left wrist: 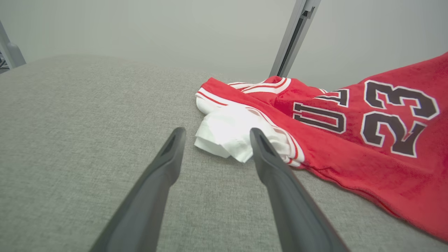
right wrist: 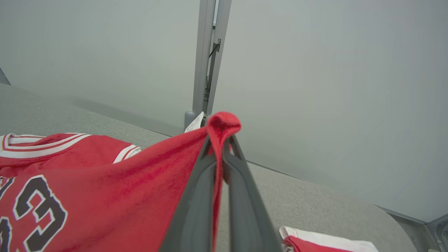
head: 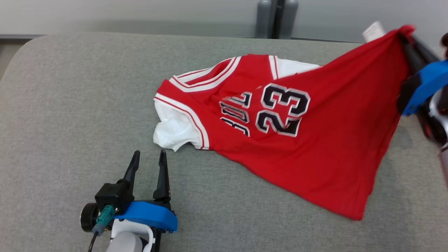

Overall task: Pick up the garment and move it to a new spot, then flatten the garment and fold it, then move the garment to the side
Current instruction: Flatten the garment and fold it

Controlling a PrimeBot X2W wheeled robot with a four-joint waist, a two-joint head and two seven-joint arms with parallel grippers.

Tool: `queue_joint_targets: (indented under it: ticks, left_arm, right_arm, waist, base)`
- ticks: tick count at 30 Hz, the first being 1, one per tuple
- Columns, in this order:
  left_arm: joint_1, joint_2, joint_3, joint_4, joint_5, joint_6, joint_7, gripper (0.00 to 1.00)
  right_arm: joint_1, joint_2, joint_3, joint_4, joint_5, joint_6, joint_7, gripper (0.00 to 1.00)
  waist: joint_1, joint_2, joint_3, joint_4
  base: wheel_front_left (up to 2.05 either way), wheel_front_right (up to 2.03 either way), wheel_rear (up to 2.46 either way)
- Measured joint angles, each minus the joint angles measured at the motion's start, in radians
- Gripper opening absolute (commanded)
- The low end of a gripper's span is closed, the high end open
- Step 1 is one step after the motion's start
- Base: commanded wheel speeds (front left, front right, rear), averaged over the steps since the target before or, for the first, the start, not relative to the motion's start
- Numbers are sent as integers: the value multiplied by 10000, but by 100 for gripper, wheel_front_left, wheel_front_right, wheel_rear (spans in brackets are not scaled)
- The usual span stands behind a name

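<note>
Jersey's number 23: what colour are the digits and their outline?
Black digits with a white outline, on the red jersey; clearest in the head view.

Grey pad [head: 70,105]: open from 8 to 11 o'clock; jersey [head: 315,147] covers centre to 4 o'clock; post [head: 276,17] stands at 12 o'clock.

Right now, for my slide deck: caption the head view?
Right pincer holds a corner of the red jersey raised above the grey surface; open left pincer hovers nearby.
</note>
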State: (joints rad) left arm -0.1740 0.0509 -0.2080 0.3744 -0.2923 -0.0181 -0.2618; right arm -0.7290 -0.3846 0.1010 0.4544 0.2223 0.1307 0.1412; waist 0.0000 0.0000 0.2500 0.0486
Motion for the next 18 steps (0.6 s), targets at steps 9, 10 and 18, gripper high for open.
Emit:
queue_joint_targets:
  ticks: [9,10,18]
  left_arm:
    - [-305,2,-639,-44,-163,0,0,100]
    - [-338,2,-688,-65,-178,4,0,100]
    - [-453,2,-1064,-221,-337,86,0,100]
  right_arm:
    - [-2353,-696,-426,1992,-1722,0,-476,0]
    - [-2543,-708,-428,2201,-1925,2,-562,0]
    - [-3327,-270,-1312,3707,-3379,0,-1927,100]
  waist:
    - [0,0,461,967]
    - [0,0,531,1068]
    - [0,0,1001,1570]
  base:
    - [0,0,0]
    - [0,0,0]
    - [0,0,0]
